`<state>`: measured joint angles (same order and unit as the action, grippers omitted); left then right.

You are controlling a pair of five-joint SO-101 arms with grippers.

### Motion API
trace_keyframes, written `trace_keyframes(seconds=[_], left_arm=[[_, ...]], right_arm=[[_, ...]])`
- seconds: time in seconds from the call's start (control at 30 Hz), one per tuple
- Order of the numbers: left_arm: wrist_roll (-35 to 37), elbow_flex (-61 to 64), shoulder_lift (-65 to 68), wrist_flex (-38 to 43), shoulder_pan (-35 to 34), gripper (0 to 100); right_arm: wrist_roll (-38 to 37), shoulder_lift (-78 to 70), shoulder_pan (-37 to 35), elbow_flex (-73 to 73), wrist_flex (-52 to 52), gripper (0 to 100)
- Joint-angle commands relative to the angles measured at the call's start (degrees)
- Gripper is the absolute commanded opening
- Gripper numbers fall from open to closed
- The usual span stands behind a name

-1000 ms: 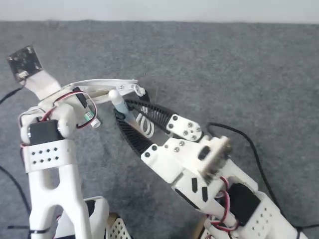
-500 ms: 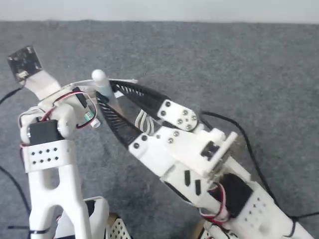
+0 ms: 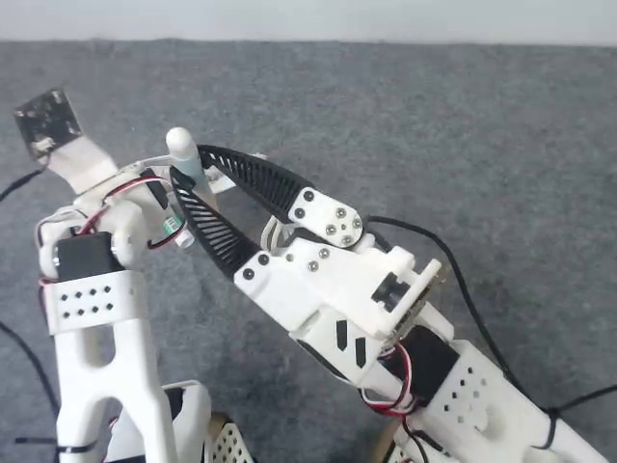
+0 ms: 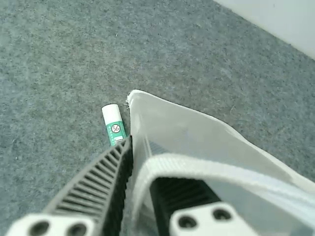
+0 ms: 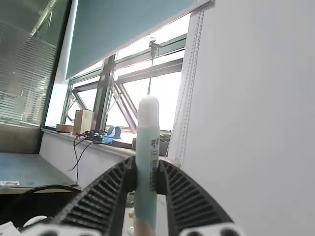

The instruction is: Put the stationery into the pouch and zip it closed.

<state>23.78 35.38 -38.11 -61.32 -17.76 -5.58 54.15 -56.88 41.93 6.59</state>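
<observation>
My left gripper (image 4: 141, 164) is shut on the rim of a translucent white pouch (image 4: 197, 142), one black ribbed finger outside the wall and the other inside the mouth. In the high view the pouch rim (image 3: 143, 164) shows at the left arm's tip. My right gripper (image 3: 190, 164) is shut on a pale teal and white tube (image 3: 180, 147), which stands upright right at the pouch. The right wrist view has the same tube (image 5: 147, 128) between the right gripper's (image 5: 147, 169) black fingers. A green and white glue stick (image 4: 113, 124) lies on the carpet beside the pouch's corner.
Grey carpet (image 3: 463, 135) covers the table out to the far wall. The two arms crowd the near left, with the right arm's body (image 3: 337, 299) stretching in from the near right. A black cable (image 3: 472, 289) trails beside it.
The right gripper has carried the tube to the left and farther from the near edge, from the middle to the left arm's tip. The left arm has kept still.
</observation>
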Motion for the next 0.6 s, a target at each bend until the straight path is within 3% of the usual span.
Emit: trace_keyframes(seconds=[0.0, 0.57], left_arm=[[0.7, -0.48, -0.79, 1.58, -0.09, 1], [0.7, -0.48, -0.53, 1.76, -0.09, 1]], right_arm=[[-0.53, -0.31, -0.22, 0.26, 1.63, 0.6], [-0.53, -8.84, 4.09, 2.29, 16.57, 0.6]])
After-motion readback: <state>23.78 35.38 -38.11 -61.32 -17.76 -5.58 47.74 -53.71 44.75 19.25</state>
